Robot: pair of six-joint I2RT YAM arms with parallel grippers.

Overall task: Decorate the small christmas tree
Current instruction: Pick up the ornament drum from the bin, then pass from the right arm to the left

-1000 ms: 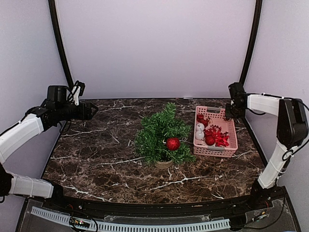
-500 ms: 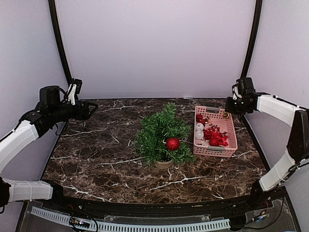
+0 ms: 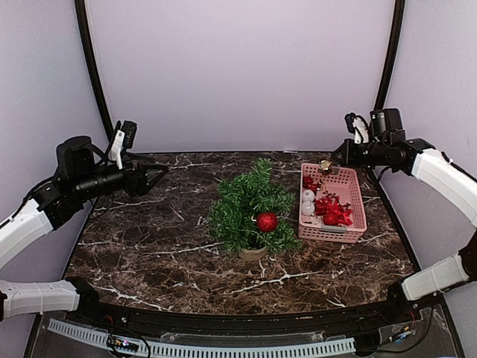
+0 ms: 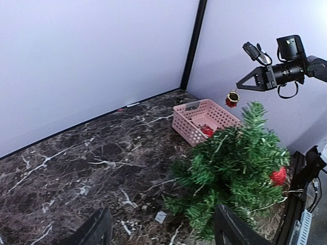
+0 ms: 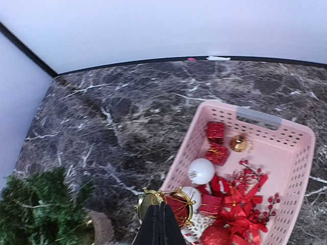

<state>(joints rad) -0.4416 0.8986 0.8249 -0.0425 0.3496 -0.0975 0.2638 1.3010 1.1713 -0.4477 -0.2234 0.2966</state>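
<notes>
The small christmas tree (image 3: 250,209) stands mid-table on a tan base, with a red glitter ball (image 3: 267,221) hung on its right side. My right gripper (image 3: 336,157) hovers above the pink basket (image 3: 358,224), shut on a small red-and-gold drum ornament (image 3: 326,167) that dangles below it. The right wrist view shows the drum (image 5: 176,201) just beyond the closed fingertips (image 5: 161,209), over the basket's near-left rim (image 5: 180,168). My left gripper (image 3: 159,174) is open and empty at the back left, well apart from the tree (image 4: 235,163).
The basket (image 5: 255,118) holds white balls, red gift boxes, a gold bauble, red bows and a red glitter ball. A small white scrap (image 4: 160,217) lies on the marble left of the tree. Black frame poles rise at both back corners.
My right gripper has risen and swung left from the basket's far right corner, lifting the drum ornament out. My left gripper has moved right, toward the tree.
</notes>
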